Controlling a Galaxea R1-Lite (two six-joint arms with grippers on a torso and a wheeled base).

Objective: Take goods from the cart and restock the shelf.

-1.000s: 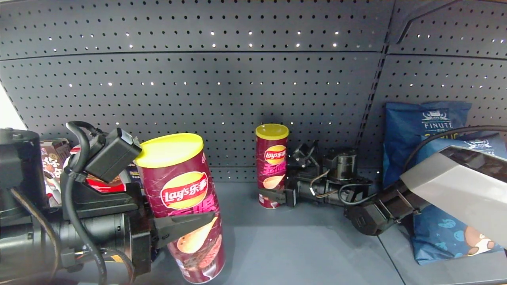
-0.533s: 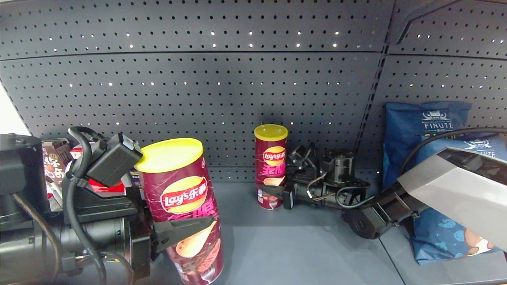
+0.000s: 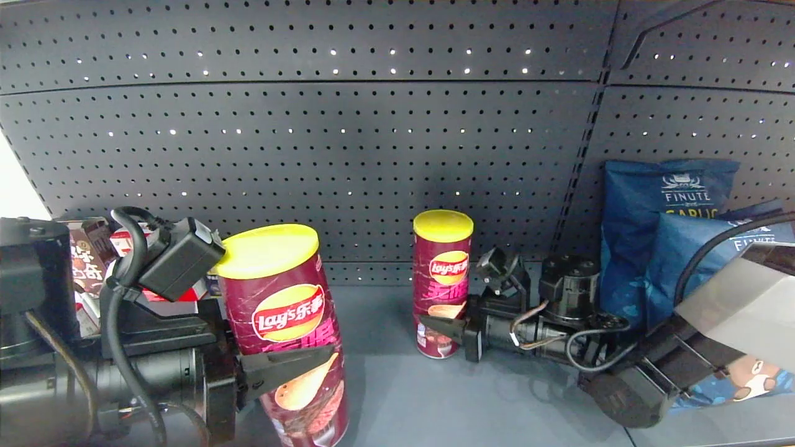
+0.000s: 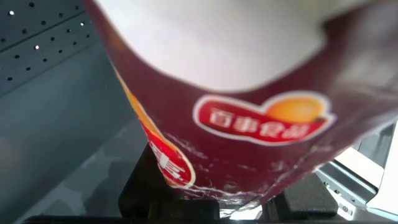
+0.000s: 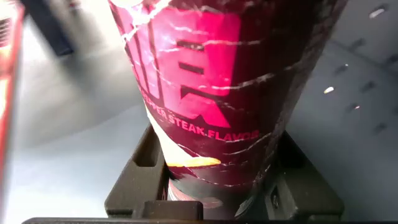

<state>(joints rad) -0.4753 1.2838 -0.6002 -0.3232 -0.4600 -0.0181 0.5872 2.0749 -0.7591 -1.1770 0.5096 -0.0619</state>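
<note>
Two maroon chip cans with yellow lids stand upright over the grey shelf board (image 3: 447, 403). The nearer can (image 3: 279, 310) is at the front left, and my left gripper (image 3: 298, 366) is shut on its lower half; up close its wall (image 4: 249, 93) sits between the left jaws. The farther can (image 3: 442, 273) is near the pegboard back wall, with my right gripper (image 3: 442, 328) shut on its lower part from the right. In the right wrist view that can (image 5: 217, 93) sits between the jaws. Whether either can's base touches the shelf, I cannot tell.
Blue snack bags (image 3: 658, 211) lean at the right end of the shelf, close behind my right arm. Small boxes (image 3: 87, 261) are stacked at the far left behind my left arm. The perforated back wall (image 3: 348, 155) closes the rear. Open shelf floor lies between the cans.
My right gripper has carried the farther can to the right and slightly forward, away from the back wall. The left gripper's can has sunk a little lower.
</note>
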